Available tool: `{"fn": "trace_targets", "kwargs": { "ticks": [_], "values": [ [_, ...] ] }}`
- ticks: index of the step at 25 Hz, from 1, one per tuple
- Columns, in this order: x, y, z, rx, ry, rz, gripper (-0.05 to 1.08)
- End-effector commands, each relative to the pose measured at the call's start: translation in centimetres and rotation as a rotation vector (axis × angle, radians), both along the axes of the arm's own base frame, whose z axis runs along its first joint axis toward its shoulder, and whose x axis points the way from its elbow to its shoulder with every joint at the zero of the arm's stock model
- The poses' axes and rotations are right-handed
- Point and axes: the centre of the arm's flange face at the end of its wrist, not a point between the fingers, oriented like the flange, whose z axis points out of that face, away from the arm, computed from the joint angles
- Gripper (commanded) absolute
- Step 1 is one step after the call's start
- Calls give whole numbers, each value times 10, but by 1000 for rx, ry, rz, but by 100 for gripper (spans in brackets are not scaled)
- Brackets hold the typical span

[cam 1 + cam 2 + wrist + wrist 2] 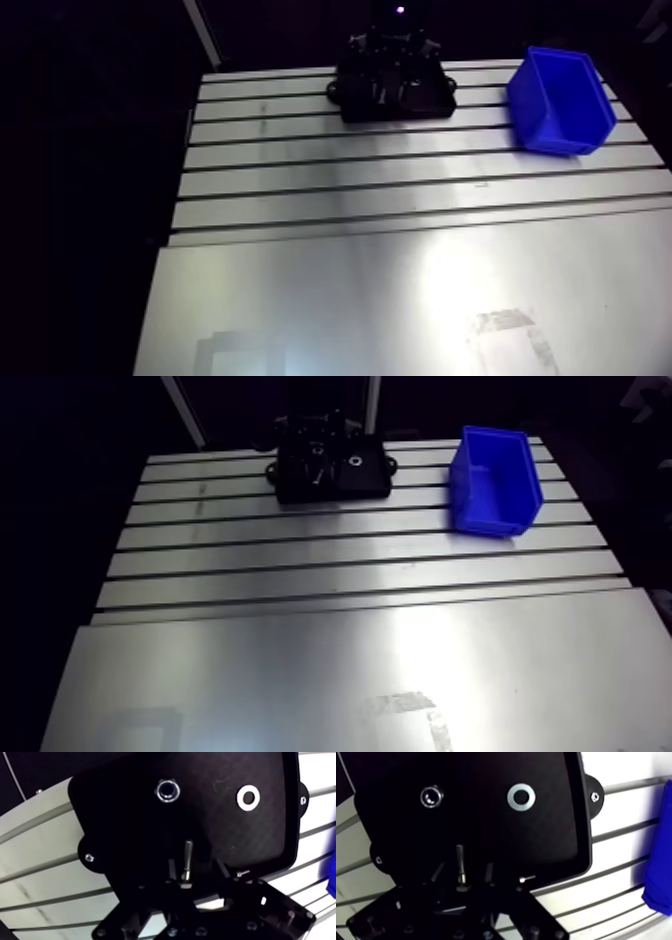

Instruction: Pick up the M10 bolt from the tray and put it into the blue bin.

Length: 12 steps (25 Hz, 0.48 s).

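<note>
Table: A shiny metal table [400,200] with long grooves sits in a dark room. Light bounces off the near part of it.

Tray: A black tray [486,827] lies flat at the far end of the table.

Blue bin: The blue bin [560,100] stands on the table near the tray, with a strip of bare table between them. I can see no bolt inside it.

Other bits: A nut [431,797] and a flat washer [521,797] lie on the tray, ahead of the gripper and apart from each other. Something like a tiny screw [527,879] lies close to the tray's edge, beside the gripper.

Bolt: The M10 bolt [460,864] lies flat on the tray. Its head end points toward the gripper and its thin end points away.

Gripper: The gripper [464,869] hangs low over the tray. Its two fingers are spread apart, one on each side of the bolt, with a little dark gap on both sides. I think it is not squeezing anything.

Done: The reaching part looks done to me. The fingers are lined up around the bolt.

Left: Almost all the real work, I think. The fingers need to pinch the bolt, lift it off the tray, carry it sideways to the blue bin and let it drop in.

How far along: Near the start. The bolt is on the tray, not in the bin.
</note>
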Motion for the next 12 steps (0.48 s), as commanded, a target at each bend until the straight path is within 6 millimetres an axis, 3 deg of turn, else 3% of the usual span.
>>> {"fn": "trace_targets", "kwargs": {
  "ticks": [1,12],
  "values": [
    [0,0,-1,0,-2,0,56],
    [2,0,-2,0,-3,0,63]
  ]
}}
